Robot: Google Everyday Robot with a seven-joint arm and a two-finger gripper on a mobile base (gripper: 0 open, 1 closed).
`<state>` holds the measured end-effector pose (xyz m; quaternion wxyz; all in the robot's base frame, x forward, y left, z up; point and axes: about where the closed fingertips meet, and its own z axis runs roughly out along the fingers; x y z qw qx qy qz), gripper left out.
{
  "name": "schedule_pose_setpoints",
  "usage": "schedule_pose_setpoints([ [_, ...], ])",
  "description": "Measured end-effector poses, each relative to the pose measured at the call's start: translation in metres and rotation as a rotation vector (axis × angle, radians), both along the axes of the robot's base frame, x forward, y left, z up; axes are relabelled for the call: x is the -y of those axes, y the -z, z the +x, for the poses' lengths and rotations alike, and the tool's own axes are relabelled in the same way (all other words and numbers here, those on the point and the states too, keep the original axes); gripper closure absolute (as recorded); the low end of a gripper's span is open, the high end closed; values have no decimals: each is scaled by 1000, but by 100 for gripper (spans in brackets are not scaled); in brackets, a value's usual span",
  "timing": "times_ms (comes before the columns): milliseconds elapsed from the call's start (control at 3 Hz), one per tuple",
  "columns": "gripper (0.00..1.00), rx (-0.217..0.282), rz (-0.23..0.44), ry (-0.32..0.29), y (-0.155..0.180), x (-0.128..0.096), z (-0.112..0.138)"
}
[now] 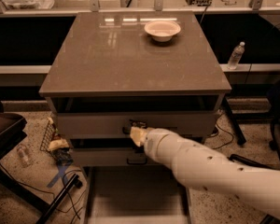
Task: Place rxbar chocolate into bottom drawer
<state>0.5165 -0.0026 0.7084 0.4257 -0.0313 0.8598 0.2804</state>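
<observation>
End effector (136,134) at the top drawer (93,125) front, above the pulled-out bottom drawer (121,195) — grip state can't be told. Bar can't be made out — bowl (162,30) sits on the tabletop (107,59).

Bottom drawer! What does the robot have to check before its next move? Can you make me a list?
1. Bottom drawer pulled out: ok, its pale floor shows below the other two.
2. Tool down at the bottom drawer: not ok, it is up by the front of the top drawer.
3. Rxbar chocolate held in the tool: cannot tell, no black wrapper can be made out there.
4. Middle drawer pushed in, not blocking the way down: ok.
5. White bowl out of the way: ok, it sits at the back of the cabinet top.
</observation>
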Motion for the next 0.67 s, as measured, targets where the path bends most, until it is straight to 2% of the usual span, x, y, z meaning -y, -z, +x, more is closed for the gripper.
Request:
schedule_pose_setpoints([
  [333,100,26,71,-25,10,-32,3],
  [667,100,26,71,-25,10,-32,3],
])
